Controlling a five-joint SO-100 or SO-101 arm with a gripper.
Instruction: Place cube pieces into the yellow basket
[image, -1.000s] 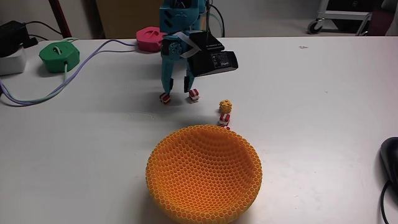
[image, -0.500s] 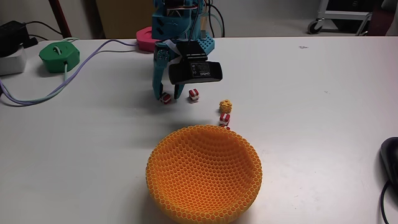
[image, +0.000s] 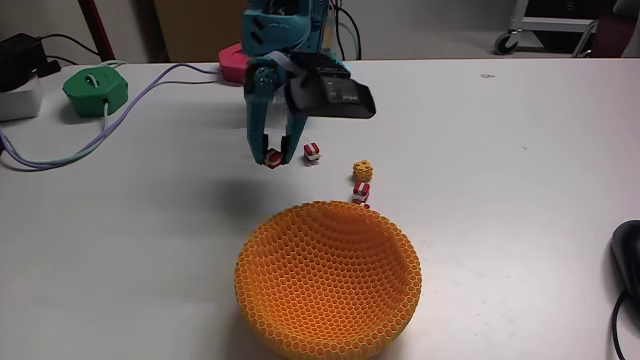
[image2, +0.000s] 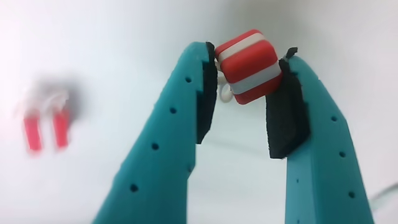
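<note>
One red-and-white striped cube (image2: 247, 65) sits pinched between our teal gripper (image: 271, 158) tips, near the very ends of the pads (image2: 206, 93) — a shallow hold, so we should lift gently and carry it level over the yellow basket (image: 330, 285) before opening. Three pieces remain on the white table (image: 150, 230): another striped cube (image: 312, 152), the yellow-orange cube (image: 362, 171) and a striped cube (image: 360, 192) just beside the basket's far rim. We see nothing inside the basket.

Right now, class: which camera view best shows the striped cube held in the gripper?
The wrist view: the red-and-white cube is large and sharp between the gripper pads. In the fixed view, that cube is a tiny speck at the fingertips.
</note>
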